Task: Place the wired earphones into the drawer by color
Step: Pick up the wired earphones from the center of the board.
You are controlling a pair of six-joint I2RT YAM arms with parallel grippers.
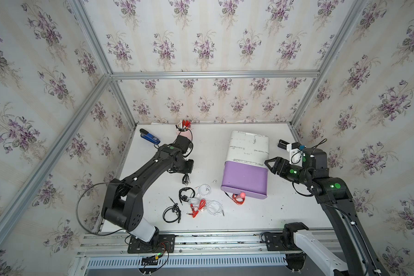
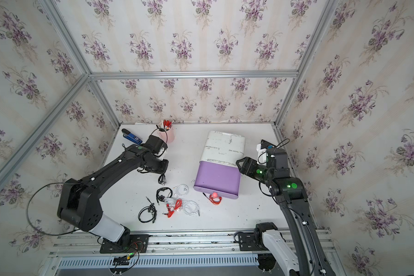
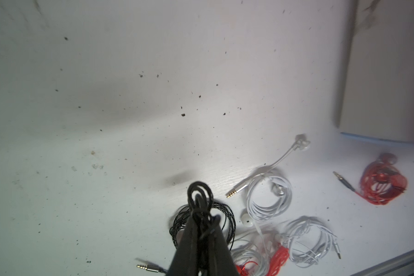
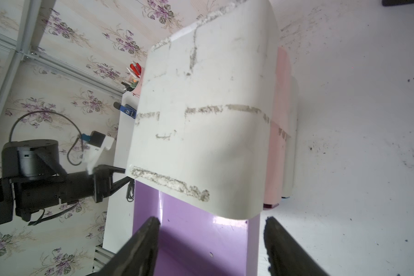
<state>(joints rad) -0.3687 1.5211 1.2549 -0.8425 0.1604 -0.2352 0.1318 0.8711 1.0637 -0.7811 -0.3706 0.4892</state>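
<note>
In the left wrist view my left gripper is shut on a bundle of black wired earphones, held just above the table. In a top view that bundle hangs under the gripper. Two more black coils, two white coils and a red coil lie on the table. Another red bundle lies in front of the pulled-out purple drawer. My right gripper is open, its fingers pointing towards the drawer but not yet around its wall.
The drawer slides out of a white cabinet at the middle right. A pink pen cup and a blue stapler stand at the back left. A metal rail runs along the table's front edge.
</note>
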